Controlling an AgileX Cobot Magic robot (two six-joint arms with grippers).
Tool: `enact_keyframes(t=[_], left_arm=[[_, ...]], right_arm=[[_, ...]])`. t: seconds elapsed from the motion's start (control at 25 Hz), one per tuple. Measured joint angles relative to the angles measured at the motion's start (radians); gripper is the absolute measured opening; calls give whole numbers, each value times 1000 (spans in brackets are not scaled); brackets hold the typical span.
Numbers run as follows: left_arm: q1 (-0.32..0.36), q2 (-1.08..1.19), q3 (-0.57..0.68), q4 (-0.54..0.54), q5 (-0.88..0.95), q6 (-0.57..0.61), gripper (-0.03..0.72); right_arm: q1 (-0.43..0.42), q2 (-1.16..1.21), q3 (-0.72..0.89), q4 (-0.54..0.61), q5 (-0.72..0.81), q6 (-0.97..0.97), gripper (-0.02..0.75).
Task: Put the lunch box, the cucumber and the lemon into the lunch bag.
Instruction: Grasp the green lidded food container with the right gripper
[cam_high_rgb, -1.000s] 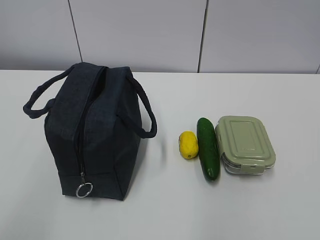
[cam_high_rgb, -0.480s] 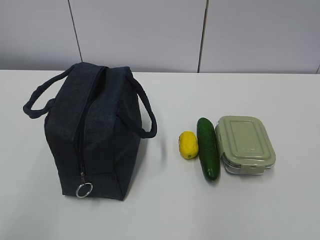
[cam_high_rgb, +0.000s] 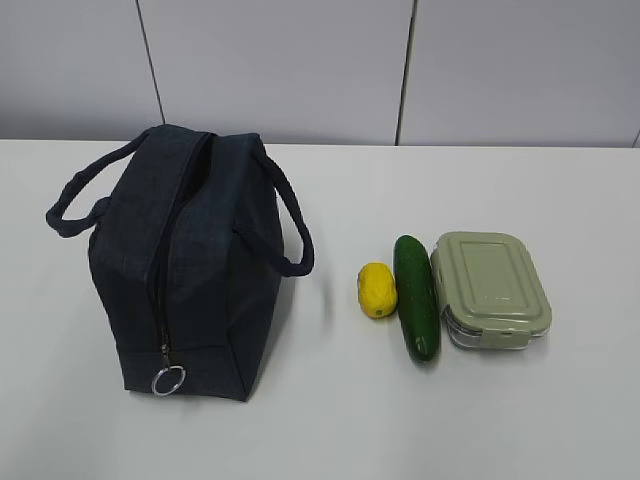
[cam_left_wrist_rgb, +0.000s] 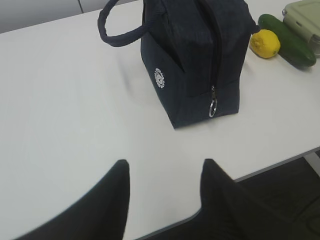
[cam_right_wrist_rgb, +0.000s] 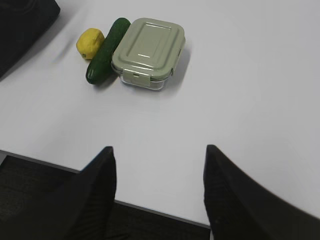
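Note:
The dark navy lunch bag (cam_high_rgb: 185, 265) stands upright on the left of the white table (cam_high_rgb: 320, 430), unzipped, its silver ring pull (cam_high_rgb: 168, 379) hanging at the front. To its right lie the yellow lemon (cam_high_rgb: 377, 289), the dark green cucumber (cam_high_rgb: 416, 297) and the lunch box (cam_high_rgb: 490, 288) with its sage-green lid, side by side. Neither arm shows in the exterior view. My left gripper (cam_left_wrist_rgb: 165, 165) is open and empty near the table's front edge, the lunch bag (cam_left_wrist_rgb: 192, 55) well ahead of it. My right gripper (cam_right_wrist_rgb: 160, 150) is open and empty, short of the lunch box (cam_right_wrist_rgb: 148, 47), cucumber (cam_right_wrist_rgb: 105, 50) and lemon (cam_right_wrist_rgb: 90, 43).
The table's front edge (cam_left_wrist_rgb: 280, 162) runs just under both grippers, with dark floor below. A pale panelled wall (cam_high_rgb: 300, 70) stands behind the table. The bag's two loop handles (cam_high_rgb: 290, 225) stick out to either side.

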Motion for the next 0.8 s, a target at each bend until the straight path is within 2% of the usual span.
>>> enact_keyframes(t=[0.2,0.32,0.6,0.8], left_arm=[[0,0,0,-2,0,0,321],[0,0,0,-2,0,0,321],[0,0,0,-2,0,0,321],[0,0,0,-2,0,0,321]], right_arm=[[0,0,-2,4,-13,0,420],[0,2,-10,52,-27,0,420],[0,176,-11,265,-132,-2,420],[0,340,-11,436,-241,-80,420]])
